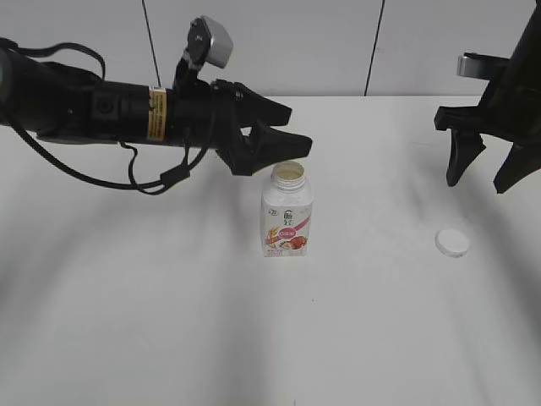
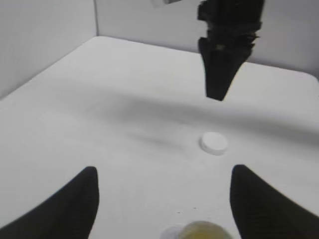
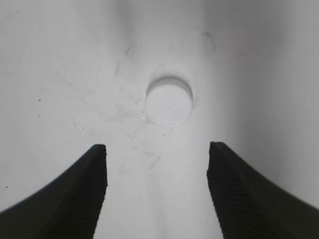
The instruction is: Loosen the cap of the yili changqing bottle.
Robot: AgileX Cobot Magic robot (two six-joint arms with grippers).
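Cap (image 1: 452,243) already off, lying on table (image 1: 127,321) at bottle's (image 1: 287,222) 3 o'clock. Left gripper (image 1: 283,139) & right gripper (image 1: 490,173) both wide open, empty. Task looks done.

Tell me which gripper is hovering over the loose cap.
The right gripper, open above the cap; the left gripper is by the bottle.
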